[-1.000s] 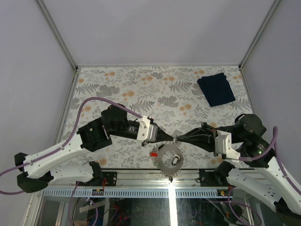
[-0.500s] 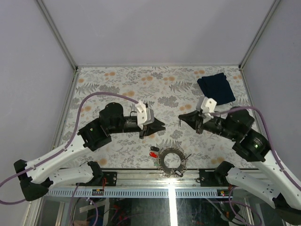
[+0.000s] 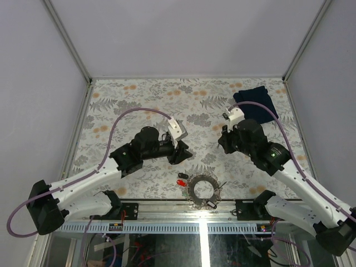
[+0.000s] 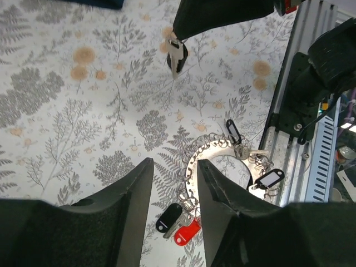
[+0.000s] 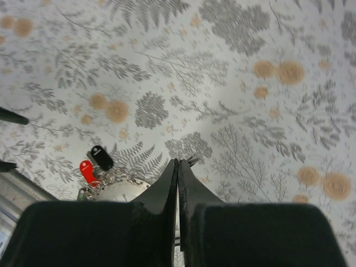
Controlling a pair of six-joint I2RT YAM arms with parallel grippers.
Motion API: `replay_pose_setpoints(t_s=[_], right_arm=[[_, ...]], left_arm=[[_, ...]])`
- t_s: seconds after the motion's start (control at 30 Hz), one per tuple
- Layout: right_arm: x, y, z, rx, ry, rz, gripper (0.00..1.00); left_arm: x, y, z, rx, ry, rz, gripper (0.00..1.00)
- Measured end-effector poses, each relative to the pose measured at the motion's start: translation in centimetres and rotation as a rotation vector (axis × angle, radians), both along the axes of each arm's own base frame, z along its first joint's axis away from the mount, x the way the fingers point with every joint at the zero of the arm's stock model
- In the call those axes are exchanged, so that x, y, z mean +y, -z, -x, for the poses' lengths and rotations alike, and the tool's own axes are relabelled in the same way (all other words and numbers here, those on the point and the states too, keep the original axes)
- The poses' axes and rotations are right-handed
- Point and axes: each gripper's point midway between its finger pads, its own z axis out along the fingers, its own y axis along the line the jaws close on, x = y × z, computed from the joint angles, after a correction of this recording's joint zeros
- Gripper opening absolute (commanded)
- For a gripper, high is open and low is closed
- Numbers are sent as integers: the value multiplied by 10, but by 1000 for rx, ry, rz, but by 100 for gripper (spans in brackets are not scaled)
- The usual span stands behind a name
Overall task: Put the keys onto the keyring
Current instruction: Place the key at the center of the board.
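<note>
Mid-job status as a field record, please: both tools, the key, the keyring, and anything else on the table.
left tool: open, holding nothing, in the air beyond the keyring
right tool: shut on a key
key: hangs from the right tool's tip, apart from the keyring
keyring: coiled on the table by its near edge
red tag: on the keyring's left-arm side
cloth: dark blue, folded, far right corner
task state: held key not yet on the keyring

Keyring (image 5: 114,186) half behind the right gripper (image 5: 177,162); dark cloth (image 4: 97,3) mostly beyond the left wrist view's edge.
</note>
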Motion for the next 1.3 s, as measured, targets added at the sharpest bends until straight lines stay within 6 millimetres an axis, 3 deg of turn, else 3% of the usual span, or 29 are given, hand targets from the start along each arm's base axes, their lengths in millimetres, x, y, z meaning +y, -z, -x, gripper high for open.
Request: replay_pose_setpoints(t_s=[0.2,0.53,0.67,0.93,1.17,1.3], right_arm=[[-24,41,-3,136,138,7,0],[-36,79,6,238,215,15,0],[-39,89,9,255,224,22,0],[-41,95,11,249,233,12,0],[-43,102,7,242,249,20,1],[-44,115,4,270,262,56,8]], left_arm=[[-7,45,-9,106,-47,-85,39],[-38,120,0,316,-243,-279,41],[-43,131,-9,395,-385,-290,45],[-32,154,-12,494,-630,-340,49],[-41,159,7,535,-690,-357,49],[-44,168,10,557,-712,-387,46]])
